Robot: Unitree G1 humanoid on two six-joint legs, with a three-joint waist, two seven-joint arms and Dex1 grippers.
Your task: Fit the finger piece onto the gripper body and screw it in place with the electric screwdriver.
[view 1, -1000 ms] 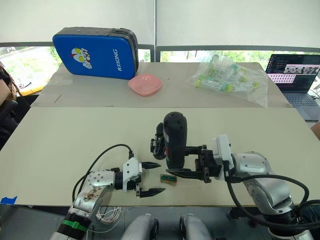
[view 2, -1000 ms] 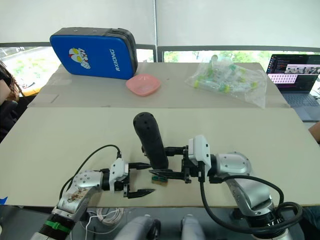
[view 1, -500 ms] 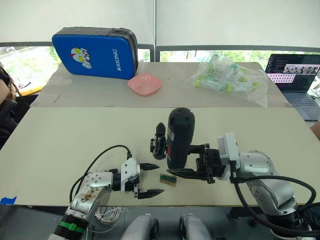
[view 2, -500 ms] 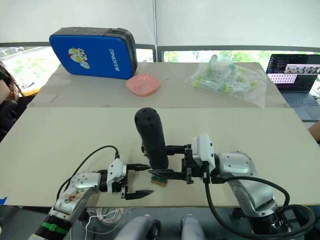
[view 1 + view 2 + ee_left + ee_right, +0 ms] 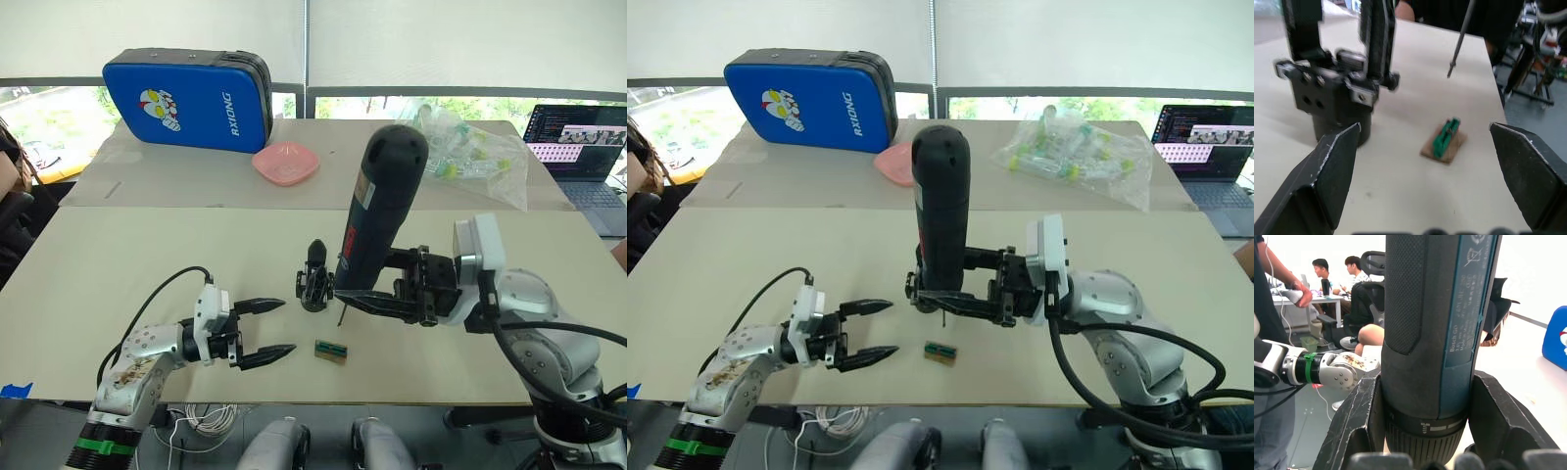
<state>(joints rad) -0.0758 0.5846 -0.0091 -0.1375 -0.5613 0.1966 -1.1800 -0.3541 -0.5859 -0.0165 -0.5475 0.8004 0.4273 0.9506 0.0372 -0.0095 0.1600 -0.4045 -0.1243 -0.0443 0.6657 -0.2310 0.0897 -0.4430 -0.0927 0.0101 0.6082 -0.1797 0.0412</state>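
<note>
My right gripper (image 5: 370,284) is shut on the electric screwdriver (image 5: 380,215), a thick black cylinder held tilted above the table. Its thin bit (image 5: 1459,34) points down just right of the gripper body (image 5: 313,278). The gripper body, a chunky black block, stands on the table centre, partly hidden behind the screwdriver in the right eye view. Two black uprights rise from the gripper body (image 5: 1332,93) in the left wrist view; which one is the finger piece I cannot tell. My left gripper (image 5: 285,326) hovers open low over the table, left of the body, holding nothing.
A small green-and-brown block (image 5: 330,351) lies near the table's front edge. Across the back are a blue case (image 5: 186,98), a pink bowl (image 5: 284,164), a plastic bag of tubes (image 5: 460,147) and a laptop (image 5: 586,147). A person sits at the far left edge (image 5: 8,176).
My right gripper has lifted the screwdriver well off the table and tilted it, its bit now beside the gripper body. My left gripper has drawn back to the left, still open.
</note>
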